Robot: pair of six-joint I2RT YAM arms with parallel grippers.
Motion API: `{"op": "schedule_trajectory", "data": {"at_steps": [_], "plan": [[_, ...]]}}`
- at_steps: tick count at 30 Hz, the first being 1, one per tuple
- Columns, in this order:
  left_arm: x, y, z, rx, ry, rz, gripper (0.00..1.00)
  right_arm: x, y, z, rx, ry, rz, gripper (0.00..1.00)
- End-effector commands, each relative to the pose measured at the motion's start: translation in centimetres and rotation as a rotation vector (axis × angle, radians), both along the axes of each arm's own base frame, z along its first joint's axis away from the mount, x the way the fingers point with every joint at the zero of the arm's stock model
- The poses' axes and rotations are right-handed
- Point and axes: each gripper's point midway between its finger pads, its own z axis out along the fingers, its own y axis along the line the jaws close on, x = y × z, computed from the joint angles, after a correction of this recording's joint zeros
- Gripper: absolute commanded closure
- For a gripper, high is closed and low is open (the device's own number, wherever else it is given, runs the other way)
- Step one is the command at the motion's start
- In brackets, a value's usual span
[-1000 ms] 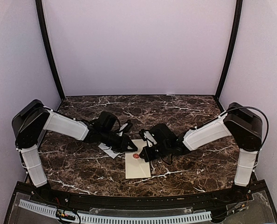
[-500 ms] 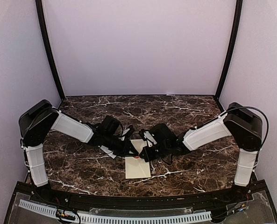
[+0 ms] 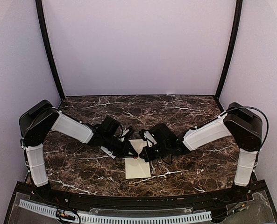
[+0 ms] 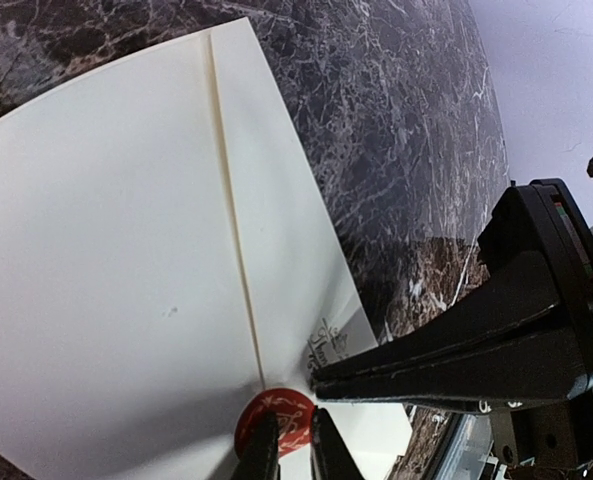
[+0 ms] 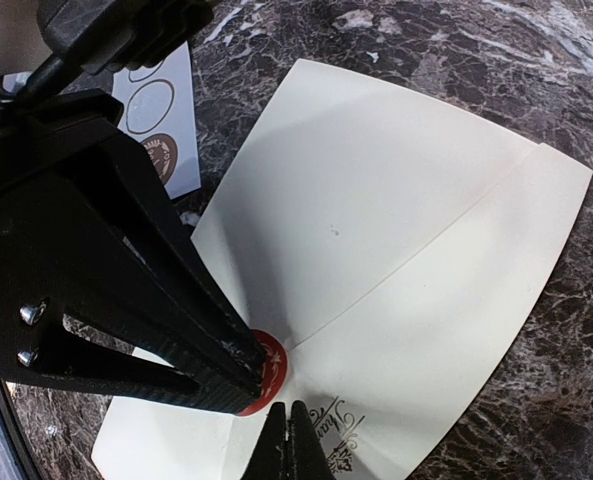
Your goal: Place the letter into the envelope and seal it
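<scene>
Both jaws crowd the envelope's [image 5: 376, 220] red seal [image 5: 268, 372], sticker sheet [image 5: 161, 110] lying alongside.

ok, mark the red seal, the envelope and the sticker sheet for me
red seal [image 4: 286, 405]: left wrist view, on its red face.
envelope [image 5: 376, 220]: right wrist view, on its plain cream face.
sticker sheet [image 5: 181, 120]: right wrist view, on the white backing.

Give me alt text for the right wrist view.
A cream envelope lies flap-closed on a dark marble table, a red seal at the flap's tip. The left gripper touches the seal with its black tips; the right gripper, shut, sits just beside it.
</scene>
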Motion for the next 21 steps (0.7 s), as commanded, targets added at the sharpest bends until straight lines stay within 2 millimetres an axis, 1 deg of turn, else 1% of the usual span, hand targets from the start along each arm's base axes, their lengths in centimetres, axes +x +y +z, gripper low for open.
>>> {"op": "schedule_trajectory", "data": {"at_steps": [1,3,6,8,10,12,13,14,15,16,18,21], "plan": [[-0.9,1.0,-1.7,0.056,0.018,-0.009,0.88,-0.1,-0.7,-1.6,-0.045,0.033,-0.013,1.00],[-0.9,1.0,-1.8,0.063,0.018,-0.009,0.88,-0.2,-0.7,-1.6,-0.044,0.034,-0.011,1.00],[-0.9,1.0,-1.8,0.061,0.017,-0.014,0.88,-0.2,-0.4,-1.0,-0.025,0.032,-0.002,1.00],[-0.8,0.6,-1.1,0.041,0.011,-0.019,0.88,-0.2,-0.1,-0.4,-0.009,0.028,0.003,1.00],[-0.5,0.1,0.2,0.009,-0.005,-0.020,0.88,-0.1,0.0,0.1,-0.001,0.021,0.004,1.00],[0.2,-0.7,2.6,-0.037,-0.042,-0.022,0.88,-0.1,0.1,0.5,0.007,0.017,0.007,1.00],[0.4,-0.8,3.1,-0.047,-0.050,-0.019,0.88,-0.1,0.2,0.6,0.011,0.015,0.009,1.00],[0.6,-1.1,4.3,-0.066,-0.069,-0.019,0.88,-0.1,0.2,0.7,0.013,0.015,0.010,1.00],[0.7,-1.2,4.9,-0.076,-0.077,-0.020,0.87,-0.1,0.2,0.8,0.017,0.014,0.010,1.00],[0.9,-1.3,6.0,-0.092,-0.094,-0.017,0.88,-0.2,0.2,1.0,0.021,0.013,0.011,1.00],[0.9,-1.3,7.1,-0.106,-0.110,-0.013,0.87,-0.1,0.3,1.3,0.028,0.007,0.009,1.00],[1.0,-1.1,7.3,-0.099,-0.122,-0.008,0.87,-0.1,0.4,1.9,0.043,0.001,0.009,1.00]]}}
